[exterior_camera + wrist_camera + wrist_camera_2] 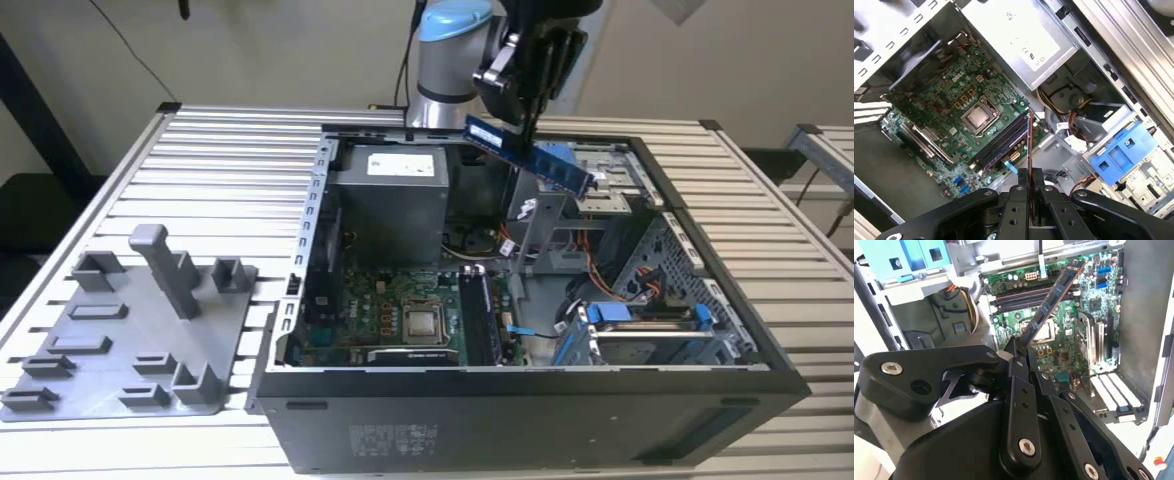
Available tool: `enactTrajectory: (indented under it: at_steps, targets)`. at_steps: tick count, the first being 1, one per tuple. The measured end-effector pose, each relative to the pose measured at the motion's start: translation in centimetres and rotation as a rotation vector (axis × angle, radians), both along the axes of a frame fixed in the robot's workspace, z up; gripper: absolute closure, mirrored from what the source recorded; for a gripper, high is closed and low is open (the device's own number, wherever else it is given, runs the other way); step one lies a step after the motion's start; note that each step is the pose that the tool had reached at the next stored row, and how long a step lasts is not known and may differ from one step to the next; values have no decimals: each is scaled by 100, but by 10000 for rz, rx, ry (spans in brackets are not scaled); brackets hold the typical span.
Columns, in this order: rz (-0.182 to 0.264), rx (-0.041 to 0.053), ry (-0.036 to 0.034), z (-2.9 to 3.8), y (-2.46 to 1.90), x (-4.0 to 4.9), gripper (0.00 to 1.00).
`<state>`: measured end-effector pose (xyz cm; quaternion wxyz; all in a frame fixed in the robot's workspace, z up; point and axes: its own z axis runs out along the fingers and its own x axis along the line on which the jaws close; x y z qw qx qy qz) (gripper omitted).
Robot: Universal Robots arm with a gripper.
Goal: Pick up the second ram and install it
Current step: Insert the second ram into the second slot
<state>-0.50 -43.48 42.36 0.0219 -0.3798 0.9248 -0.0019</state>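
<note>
Black claw [1016, 354] clamped tight on one end of the thin, blue second ram [1054, 295], held tilted above the open black metal computer case [534, 415]; pickup looks done, while seating it in the green motherboard's long black slots [1001, 142] is left

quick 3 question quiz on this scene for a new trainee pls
1. True or false: the claw is shut on the memory stick.
2. Fill in: the grey tray sits to the exterior view's ____ of the computer case.
3. The memory stick is: A) seated in a slot, B) held above the open computer case, C) lying on the grey tray.

Key: 1 true; 2 left; 3 B.
</note>
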Motion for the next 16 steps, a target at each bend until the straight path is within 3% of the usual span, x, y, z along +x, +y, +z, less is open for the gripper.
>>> enactTrajectory:
  at_steps: [16]
  targets:
    - [-2222,-22,-1,-5,0,2,86]
